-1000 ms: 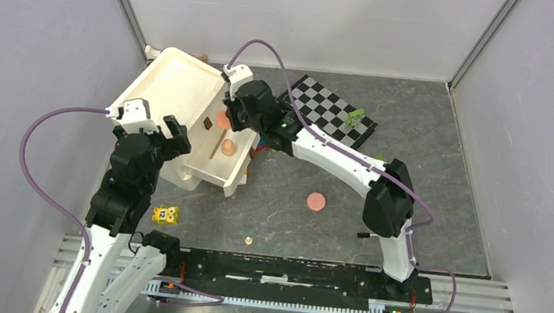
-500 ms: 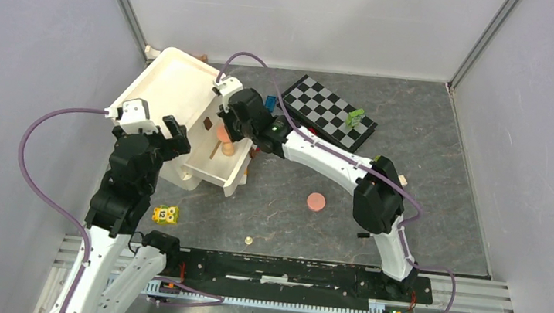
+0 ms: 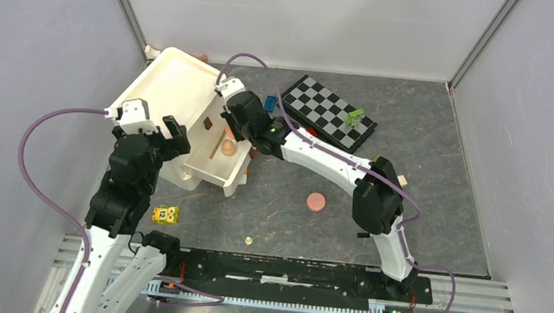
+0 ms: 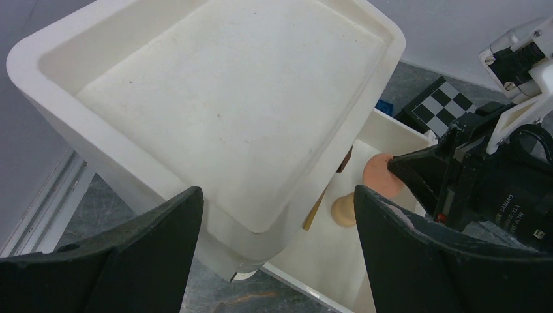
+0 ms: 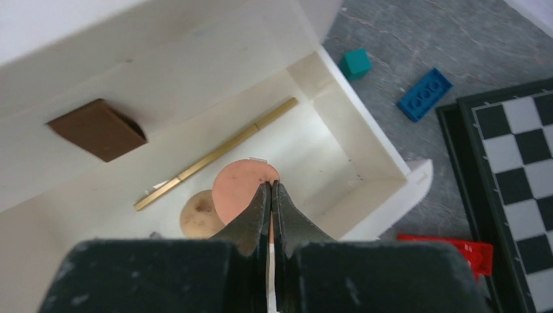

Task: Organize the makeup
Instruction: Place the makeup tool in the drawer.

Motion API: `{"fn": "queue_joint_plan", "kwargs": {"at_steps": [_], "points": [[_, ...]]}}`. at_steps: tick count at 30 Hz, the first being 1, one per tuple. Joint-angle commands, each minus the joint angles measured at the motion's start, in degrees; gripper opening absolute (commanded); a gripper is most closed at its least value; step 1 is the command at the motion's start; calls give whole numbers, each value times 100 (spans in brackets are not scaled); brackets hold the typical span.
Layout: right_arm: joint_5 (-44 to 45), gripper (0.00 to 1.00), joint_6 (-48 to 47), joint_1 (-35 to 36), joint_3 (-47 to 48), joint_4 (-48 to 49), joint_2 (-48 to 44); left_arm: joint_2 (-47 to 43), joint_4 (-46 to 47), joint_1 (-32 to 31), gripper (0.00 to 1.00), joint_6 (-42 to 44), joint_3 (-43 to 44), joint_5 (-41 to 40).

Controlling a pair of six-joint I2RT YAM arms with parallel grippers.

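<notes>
My right claw [image 5: 270, 190] is pinched tight on a round pink disc [image 5: 241, 184], held over the open drawer [image 5: 355, 134] of the white organizer [image 3: 176, 88]. In the drawer below it: thin gold stick [image 5: 218, 154], round beige piece [image 5: 197, 215]. My left claw [image 4: 277, 195] is spread wide, gripping nothing, near the top tray [image 4: 228, 98]. A second pink disc [image 3: 316, 202] lies on the table [image 3: 428, 165], well apart.

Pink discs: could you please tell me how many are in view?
2. One pink disc is pinched in the right hand above the white drawer; the second pink disc lies on the table, right of it. Others may be hidden.
</notes>
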Motion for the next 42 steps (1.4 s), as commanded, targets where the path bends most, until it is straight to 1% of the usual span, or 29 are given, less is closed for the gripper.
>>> {"fn": "queue_joint_plan", "kwargs": {"at_steps": [1, 4, 6, 9, 13, 17, 22, 28, 30, 34, 42], "points": [[938, 3, -100, 40, 84, -89, 51, -51, 143, 38, 91, -10, 3, 34], [1062, 4, -173, 35, 190, -162, 106, -42, 143, 38, 91, -10, 8, 29], [944, 4, -259, 40, 349, -256, 218, -42, 152, 38, 91, -10, 3, 40], [92, 4, -479, 40, 429, -174, 337, -47, 150, 38, 91, -10, 3, 42], [-785, 5, -409, 40, 526, -159, 505, -41, 143, 38, 91, -10, 3, 33], [-1077, 4, -333, 39, 501, -103, 579, -44, 143, 44, 91, -12, 3, 33], [-1088, 7, -300, 40, 478, -59, 574, -54, 143, 47, 91, -13, 3, 31], [-649, 25, -233, 31, 500, -72, 611, -53, 143, 47, 91, -12, 3, 32], [-433, 29, -180, 27, 492, -74, 615, -59, 145, 46, 91, -13, 3, 32], [-342, 41, -120, -4, 466, -40, 614, -56, 143, 47, 91, -18, 3, 40], [-258, 46, -113, -25, 456, 8, 363, -61, 143, 42, 91, -18, 3, 39]]}}
